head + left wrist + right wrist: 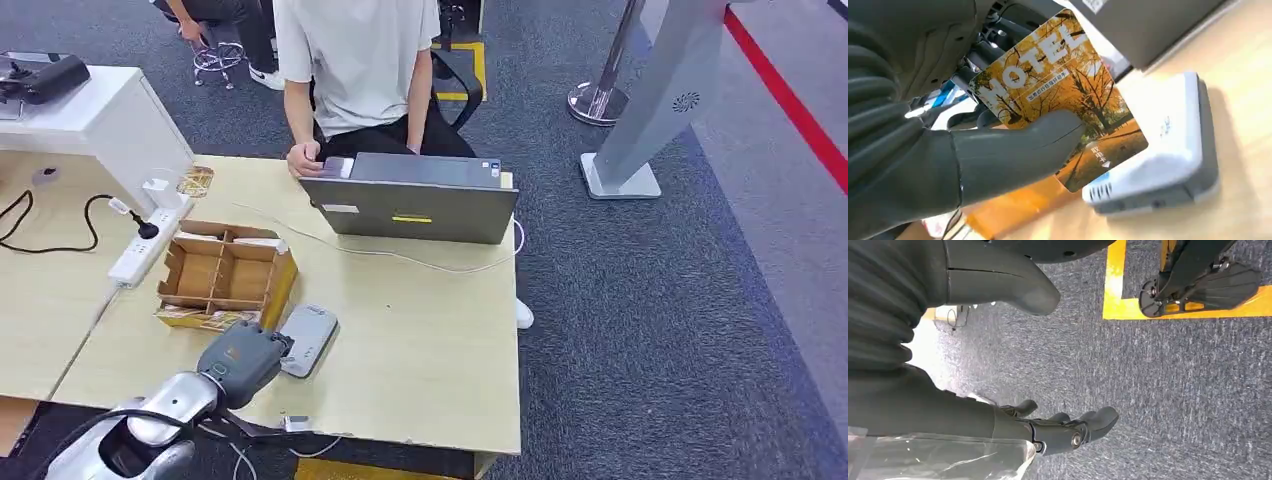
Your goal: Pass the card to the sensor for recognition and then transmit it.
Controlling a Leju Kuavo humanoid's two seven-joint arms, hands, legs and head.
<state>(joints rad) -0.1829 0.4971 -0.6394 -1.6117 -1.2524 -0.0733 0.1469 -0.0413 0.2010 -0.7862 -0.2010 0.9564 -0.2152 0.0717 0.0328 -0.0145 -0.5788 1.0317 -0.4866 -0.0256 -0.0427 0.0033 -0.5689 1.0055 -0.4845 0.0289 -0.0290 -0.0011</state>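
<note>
Silver left arm (165, 405) with grey ribbed-cover robot hand (245, 360).

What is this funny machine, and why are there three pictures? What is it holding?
It is a walking robot with two silver arms and hands like ours. One picture comes from a camera up on its body, looking down at a pale wooden table. The other two come from small cameras at its wrists.

On the table lie a flat white and grey card sensor, an open brown cardboard box with compartments, a white power strip and a grey laptop. A person in a pale shirt sits behind the laptop.

The left hand holds an orange hotel card with autumn trees close to the sensor. The right hand hangs over the grey carpet, holding nothing, its fingers loosely bent.
</note>
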